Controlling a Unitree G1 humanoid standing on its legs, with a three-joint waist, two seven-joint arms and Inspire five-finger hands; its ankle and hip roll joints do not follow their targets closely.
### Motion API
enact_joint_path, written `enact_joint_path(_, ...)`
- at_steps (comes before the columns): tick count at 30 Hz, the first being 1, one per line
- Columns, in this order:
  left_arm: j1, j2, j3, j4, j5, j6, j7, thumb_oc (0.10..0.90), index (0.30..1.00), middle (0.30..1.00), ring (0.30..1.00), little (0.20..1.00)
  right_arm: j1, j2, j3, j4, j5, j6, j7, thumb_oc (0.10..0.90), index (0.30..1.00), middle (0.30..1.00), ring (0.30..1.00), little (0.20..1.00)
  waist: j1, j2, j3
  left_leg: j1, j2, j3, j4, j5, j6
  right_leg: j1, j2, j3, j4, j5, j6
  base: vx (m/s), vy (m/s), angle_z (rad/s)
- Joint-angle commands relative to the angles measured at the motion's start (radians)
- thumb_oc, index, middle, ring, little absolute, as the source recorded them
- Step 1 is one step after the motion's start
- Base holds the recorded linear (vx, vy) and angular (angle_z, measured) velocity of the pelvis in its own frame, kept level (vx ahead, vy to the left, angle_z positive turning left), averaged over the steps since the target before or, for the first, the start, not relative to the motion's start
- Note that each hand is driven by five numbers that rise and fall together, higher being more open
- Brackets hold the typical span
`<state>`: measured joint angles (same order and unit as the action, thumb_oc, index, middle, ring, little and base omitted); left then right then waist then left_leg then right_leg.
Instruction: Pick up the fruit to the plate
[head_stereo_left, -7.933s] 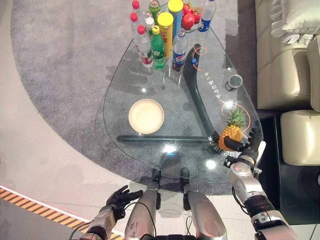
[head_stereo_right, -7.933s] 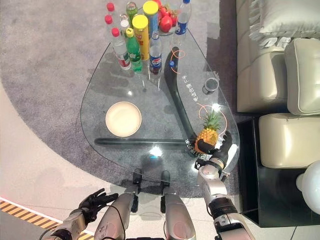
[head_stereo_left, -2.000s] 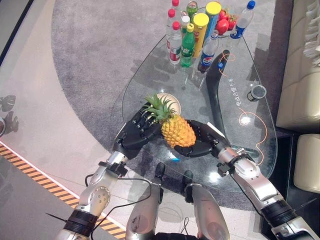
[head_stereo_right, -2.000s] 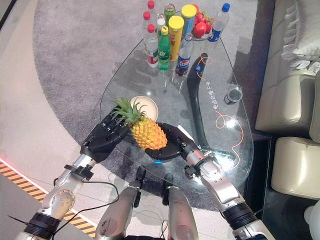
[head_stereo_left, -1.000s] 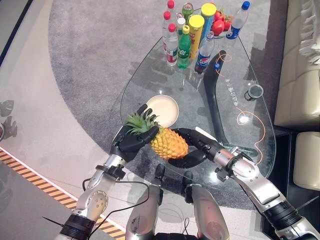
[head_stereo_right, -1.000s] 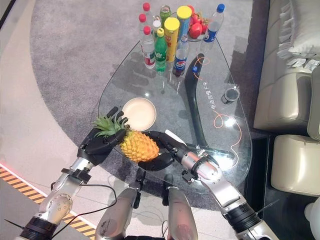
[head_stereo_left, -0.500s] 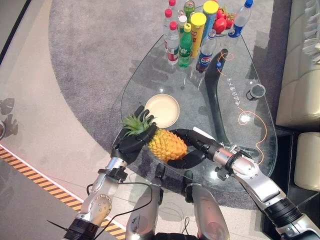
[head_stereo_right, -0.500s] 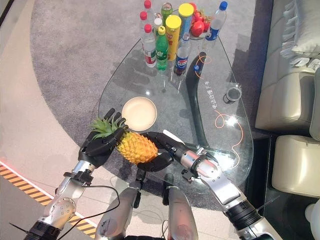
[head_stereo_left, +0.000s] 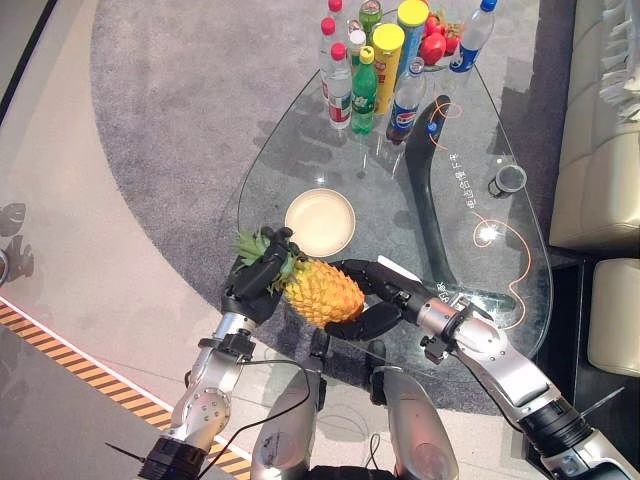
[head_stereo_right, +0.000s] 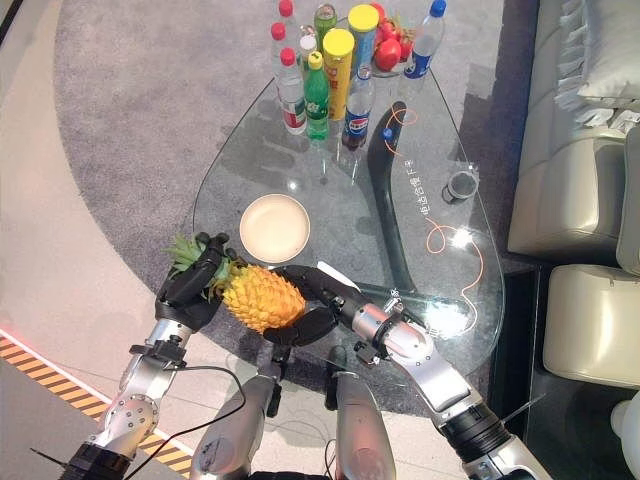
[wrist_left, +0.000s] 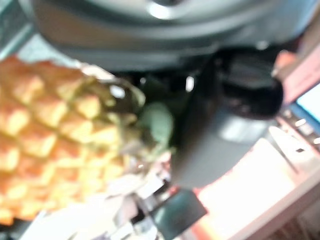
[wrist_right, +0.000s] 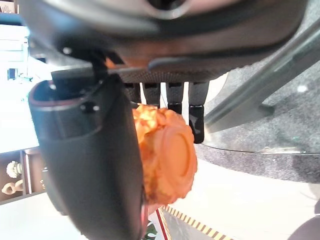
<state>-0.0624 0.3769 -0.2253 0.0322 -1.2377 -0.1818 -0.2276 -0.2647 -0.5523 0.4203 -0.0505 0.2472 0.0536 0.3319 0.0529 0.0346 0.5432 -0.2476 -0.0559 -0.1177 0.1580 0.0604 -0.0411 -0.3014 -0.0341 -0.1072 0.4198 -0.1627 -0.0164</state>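
Note:
A pineapple (head_stereo_left: 320, 292) hangs on its side over the near left edge of the glass table (head_stereo_left: 470, 150), just nearer than the cream plate (head_stereo_left: 319, 222), which holds nothing. My left hand (head_stereo_left: 258, 285) has its fingers curled round the green crown. From the right, my right hand (head_stereo_left: 385, 305) grips the yellow body, fingers above and thumb below. The right wrist view has the pineapple's round base (wrist_right: 167, 160) between the thumb (wrist_right: 90, 165) and the fingers (wrist_right: 195, 110). The scaly skin and leaves (wrist_left: 50, 150) show close up in the left wrist view.
Several bottles and tall yellow cans (head_stereo_left: 375, 60) stand at the table's far end beside red fruit (head_stereo_left: 432, 45). A small dark cup (head_stereo_left: 507, 180) and a printed orange line (head_stereo_left: 500, 235) lie at the right. A cream sofa (head_stereo_left: 600, 130) borders the right side.
The pineapple and both hands have come nearer and to the left, uncovering the whole plate. My left hand went from lying flat by the crown to curling round it.

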Motion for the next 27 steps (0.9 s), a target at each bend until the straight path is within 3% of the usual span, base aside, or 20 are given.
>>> enact_joint_path(1,-0.062,-0.048,-0.028,-0.146,0.012,-0.032,-0.119,0.1,0.3,0.3,0.3,0.2,-0.056,0.082,0.121,-0.233,0.069,-0.147,0.085,0.1,0.3,0.3,0.3,0.2,-0.02,-0.033,-0.069,-0.013,-0.046,0.017,0.145,-0.093,0.028,0.1,0.02,0.056,-0.166,0.099,0.026,0.0,0.0,0.0)
enact_joint_path(14,-0.063,-0.05,-0.022,-0.138,0.021,-0.045,-0.125,0.1,0.3,0.3,0.3,0.2,-0.045,0.085,0.109,-0.217,0.054,-0.123,0.023,0.1,0.3,0.3,0.3,0.2,-0.024,-0.033,-0.067,-0.001,-0.046,0.023,0.129,-0.091,0.033,0.101,0.017,0.058,-0.173,0.105,0.03,0.0,0.0,0.0)
enact_joint_path(15,-0.065,-0.051,-0.023,-0.137,0.023,-0.049,-0.124,0.1,0.3,0.3,0.3,0.2,-0.043,0.087,0.111,-0.211,0.047,-0.119,0.009,0.342,0.507,0.507,0.507,0.442,-0.025,-0.033,-0.067,-0.001,-0.046,0.024,0.128,-0.091,0.033,0.1,0.016,0.058,-0.173,0.106,0.03,0.0,0.0,0.0)
enact_joint_path(16,-0.065,-0.052,-0.022,-0.136,0.026,-0.052,-0.123,0.1,0.3,0.3,0.3,0.2,-0.04,0.089,0.111,-0.205,0.041,-0.119,-0.004,0.8,0.9,0.9,0.9,0.9,-0.025,-0.033,-0.067,0.0,-0.047,0.024,0.126,-0.09,0.033,0.101,0.016,0.058,-0.175,0.106,0.03,0.0,0.0,0.0)
enact_joint_path(27,-0.066,-0.054,-0.014,-0.134,0.037,-0.063,-0.122,0.1,0.3,0.3,0.3,0.2,-0.04,0.084,0.103,-0.195,0.018,-0.095,-0.033,0.8,0.9,0.9,0.9,0.9,-0.026,-0.035,-0.068,0.012,-0.046,0.027,0.11,-0.088,0.035,0.108,0.015,0.059,-0.186,0.111,0.033,0.0,0.0,0.0)
